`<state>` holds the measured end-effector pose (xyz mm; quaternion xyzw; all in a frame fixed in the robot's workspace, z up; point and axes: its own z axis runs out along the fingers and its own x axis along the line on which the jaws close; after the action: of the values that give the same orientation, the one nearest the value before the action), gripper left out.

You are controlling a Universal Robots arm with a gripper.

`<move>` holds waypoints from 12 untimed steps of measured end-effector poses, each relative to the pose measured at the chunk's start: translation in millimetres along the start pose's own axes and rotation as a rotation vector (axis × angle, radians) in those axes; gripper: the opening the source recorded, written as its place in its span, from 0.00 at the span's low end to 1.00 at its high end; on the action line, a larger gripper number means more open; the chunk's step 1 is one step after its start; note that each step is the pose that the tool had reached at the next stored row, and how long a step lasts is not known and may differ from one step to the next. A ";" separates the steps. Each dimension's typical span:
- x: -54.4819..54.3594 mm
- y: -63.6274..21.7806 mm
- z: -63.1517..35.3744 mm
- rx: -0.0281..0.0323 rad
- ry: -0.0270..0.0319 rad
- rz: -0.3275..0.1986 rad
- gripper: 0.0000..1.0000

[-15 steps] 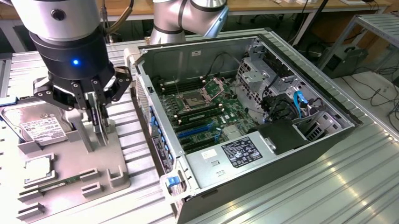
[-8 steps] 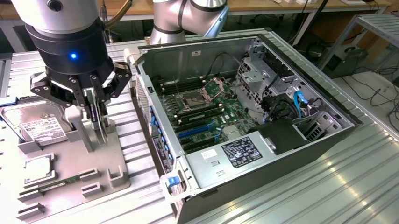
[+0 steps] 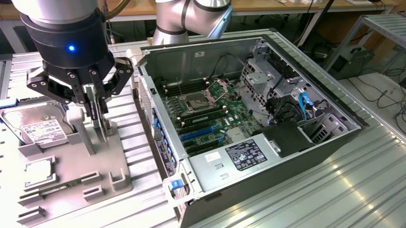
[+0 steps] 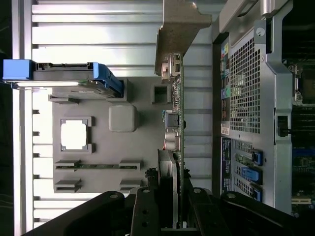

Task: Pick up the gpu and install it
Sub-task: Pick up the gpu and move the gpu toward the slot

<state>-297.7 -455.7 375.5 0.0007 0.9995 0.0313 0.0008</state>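
Because the gpu (image 3: 96, 116) is a thin card, it stands on edge over the grey fixture tray (image 3: 120, 175), and the gripper (image 3: 89, 102) is clenched on its upper edge, one finger on each face. Whether it is clear of its slot cannot be told. The hard drive (image 3: 38, 126) sits near it on the tray. The open computer case (image 3: 190, 61) lies on its side, probably for access from above. Everything rests on a ribbed metal table (image 3: 355, 180), with cables (image 3: 387, 95) on the floor beyond.
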 end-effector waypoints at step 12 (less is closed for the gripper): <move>0.0 0.8 -12.5 -0.0001 -0.0001 0.000 0.27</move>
<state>-297.7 -455.7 388.0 0.0007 0.9995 0.0313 0.0008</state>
